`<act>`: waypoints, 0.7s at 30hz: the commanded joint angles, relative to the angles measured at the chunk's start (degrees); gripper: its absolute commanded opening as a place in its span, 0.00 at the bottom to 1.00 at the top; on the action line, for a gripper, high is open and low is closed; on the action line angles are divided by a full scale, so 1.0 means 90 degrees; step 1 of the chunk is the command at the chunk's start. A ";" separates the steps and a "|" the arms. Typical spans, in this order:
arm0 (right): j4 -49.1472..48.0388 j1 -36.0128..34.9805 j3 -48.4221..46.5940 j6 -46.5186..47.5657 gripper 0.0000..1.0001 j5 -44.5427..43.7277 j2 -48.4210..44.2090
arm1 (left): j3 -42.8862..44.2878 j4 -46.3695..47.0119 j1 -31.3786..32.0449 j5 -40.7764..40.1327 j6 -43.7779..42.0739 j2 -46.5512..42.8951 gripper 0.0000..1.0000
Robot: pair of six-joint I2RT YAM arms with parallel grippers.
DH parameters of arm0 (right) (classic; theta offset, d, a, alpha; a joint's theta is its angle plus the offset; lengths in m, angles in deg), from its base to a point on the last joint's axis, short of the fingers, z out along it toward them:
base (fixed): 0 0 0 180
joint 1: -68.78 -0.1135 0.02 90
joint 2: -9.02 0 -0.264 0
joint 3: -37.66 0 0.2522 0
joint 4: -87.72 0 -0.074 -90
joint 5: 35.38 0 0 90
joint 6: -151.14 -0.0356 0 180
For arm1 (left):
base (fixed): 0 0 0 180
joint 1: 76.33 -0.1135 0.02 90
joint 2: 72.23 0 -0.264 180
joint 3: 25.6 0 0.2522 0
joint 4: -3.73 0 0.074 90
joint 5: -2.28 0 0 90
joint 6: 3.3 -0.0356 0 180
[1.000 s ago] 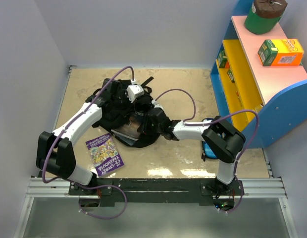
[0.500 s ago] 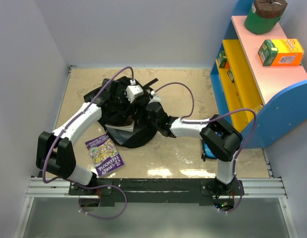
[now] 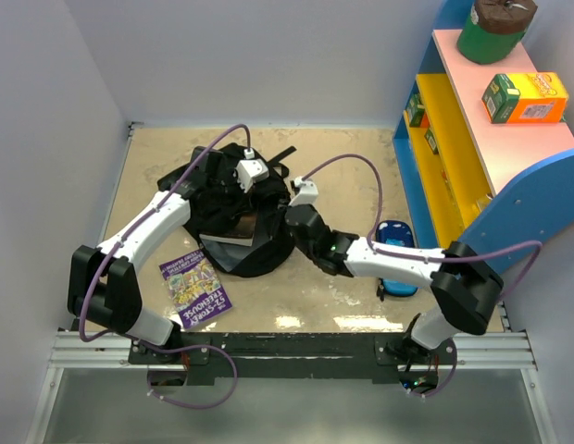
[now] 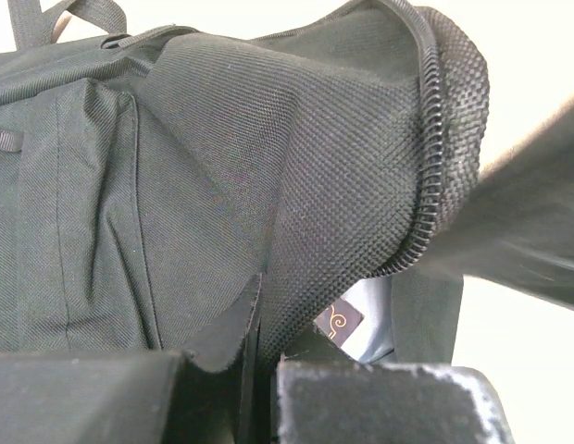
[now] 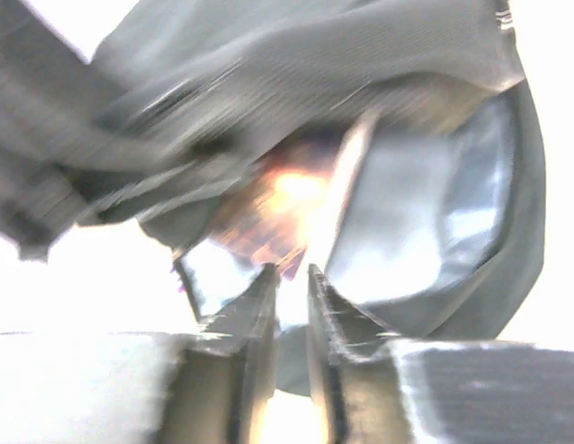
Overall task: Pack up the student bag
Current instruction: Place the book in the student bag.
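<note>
Grips a fold of the bag [image 4: 204, 185] in the left gripper [image 4: 261, 365], clenched tight, with the zipper [image 4: 433, 139] up and to its right. Holds the right gripper [image 5: 290, 277] at the bag's open mouth, jaws nearly together and, as far as the blur allows, on nothing. Rests the bag on the table [image 3: 343, 166], under the left, before the right. Has a book [image 3: 196, 289] nearer the base than the left gripper, a blue case [image 3: 395, 254] to the right of the right one.
</note>
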 commanded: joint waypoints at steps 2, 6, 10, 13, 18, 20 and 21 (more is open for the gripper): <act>-0.0786 -0.0922 0.0391 0.0677 0.11 -0.0177 -0.0197 | 0.0350 0.0202 0.0081 0.0506 0.0330 0.0012 0.00; -0.1196 -0.1178 0.0137 0.0844 0.00 0.0086 0.0428 | 0.0545 0.0163 0.0081 0.0496 0.0429 0.0022 0.00; -0.1558 -0.1198 -0.0019 0.0922 0.00 0.0185 0.1004 | 0.0624 0.0075 0.0081 0.0486 0.0419 0.0012 0.00; -0.1569 -0.1188 -0.0360 0.1000 0.00 -0.0136 0.1502 | 0.0643 0.0027 0.0081 0.0554 0.0448 0.0022 0.00; -0.1801 -0.1197 -0.0869 0.0961 0.00 -0.1140 0.2175 | 0.0692 -0.0139 0.0081 0.0691 0.0429 0.0052 0.00; -0.2016 -0.1188 -0.0908 0.1058 0.00 -0.1649 0.2264 | 0.0653 -0.0188 0.0091 0.0682 0.0312 0.0052 0.00; -0.2250 -0.1188 -0.0918 0.1136 0.00 -0.1913 0.2323 | 0.0634 -0.0276 0.0081 0.0682 0.0273 0.0052 0.00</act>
